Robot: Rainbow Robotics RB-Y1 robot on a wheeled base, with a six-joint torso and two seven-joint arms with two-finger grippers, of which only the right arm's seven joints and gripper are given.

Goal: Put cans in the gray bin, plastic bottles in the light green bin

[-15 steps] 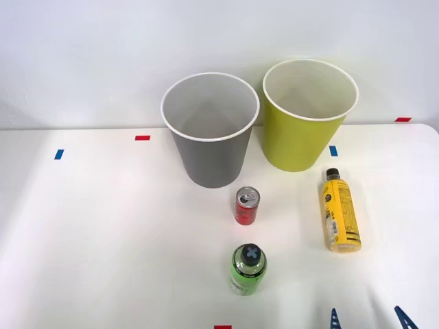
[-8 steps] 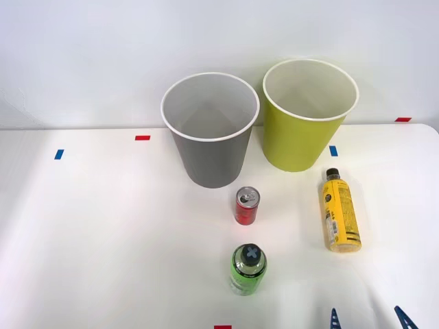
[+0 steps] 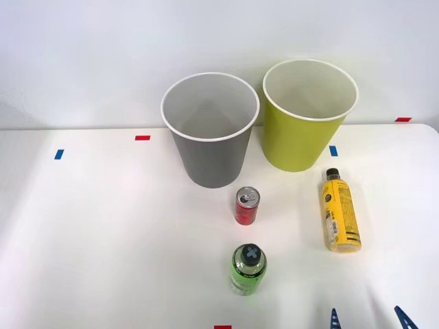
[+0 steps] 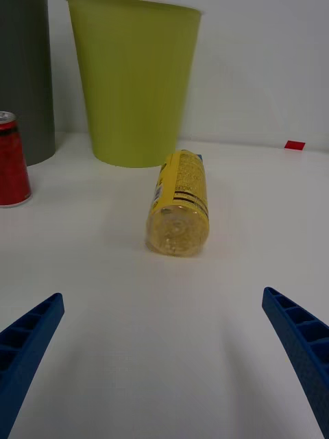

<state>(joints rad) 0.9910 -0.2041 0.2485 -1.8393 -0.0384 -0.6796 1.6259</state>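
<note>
1. Right gripper [image 4: 164, 357] low over the white table [image 3: 103, 240], blue ribbed fingers [image 4: 27, 343] spread wide, holding nothing, aimed at the base of the yellow bottle [image 4: 178, 206].
2. Yellow bottle lying on its side, cap toward the light green bin [image 3: 309, 116], likely the first pick.
3. Red can [image 3: 247, 205] upright just before the gray bin [image 3: 209, 130]; green bottle [image 3: 248, 269] upright nearer the robot.
4. Bins side by side at the far edge, rims nearly touching, mouths open for drops.
5. Red and blue tape marks [image 3: 143, 138] dotted across the tabletop; plain pale wall [image 3: 103, 55] behind.
</note>
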